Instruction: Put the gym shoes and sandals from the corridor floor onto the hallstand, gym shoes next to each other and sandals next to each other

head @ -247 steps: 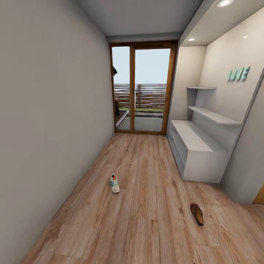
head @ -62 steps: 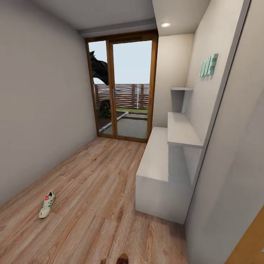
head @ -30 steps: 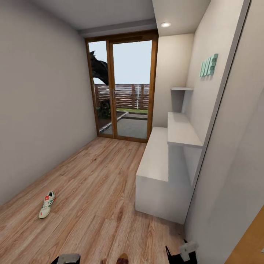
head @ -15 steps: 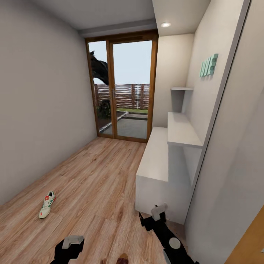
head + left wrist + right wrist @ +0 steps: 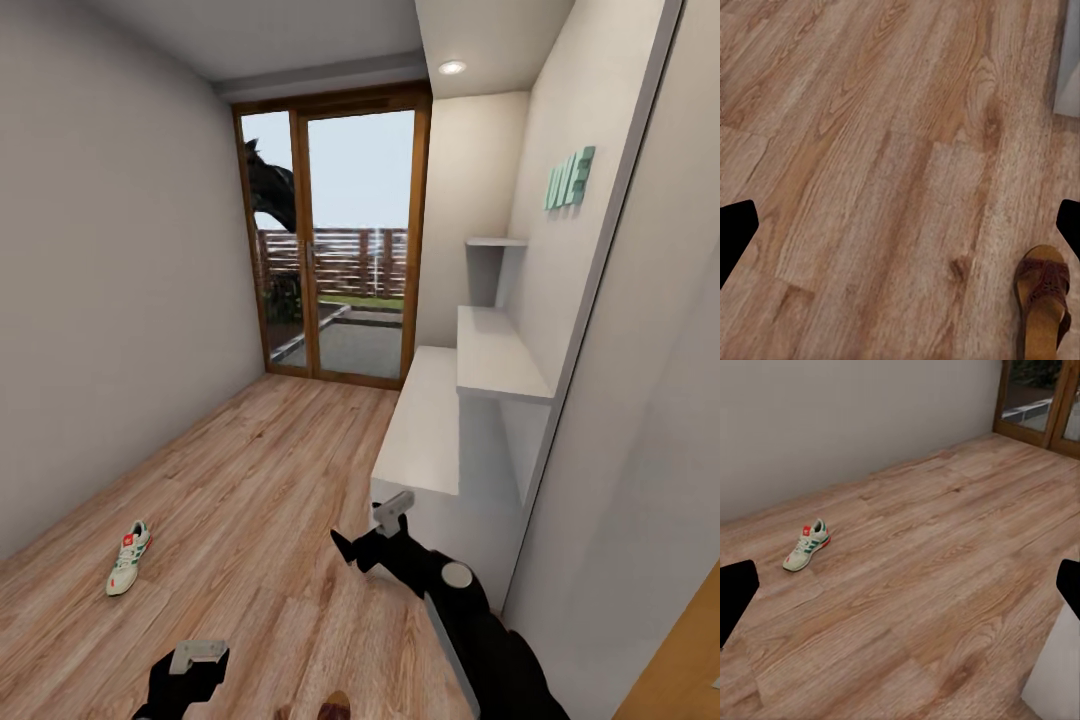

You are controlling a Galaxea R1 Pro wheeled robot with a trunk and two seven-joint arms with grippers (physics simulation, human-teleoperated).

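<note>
Corridor floor (image 5: 260, 470) holds one gym shoe (image 5: 128, 557); hallstand (image 5: 425, 440) bare; both jaws spread.

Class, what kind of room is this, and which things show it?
Probably a home entrance corridor: narrow wood-plank floor, glazed door to a yard, a pale hallstand, and a gym shoe left lying on the floor.

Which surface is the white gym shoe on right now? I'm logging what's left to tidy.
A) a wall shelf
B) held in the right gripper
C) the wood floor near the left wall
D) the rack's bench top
C: the gym shoe lies alone on the corridor floor, well apart from the hallstand and the right gripper.
</note>
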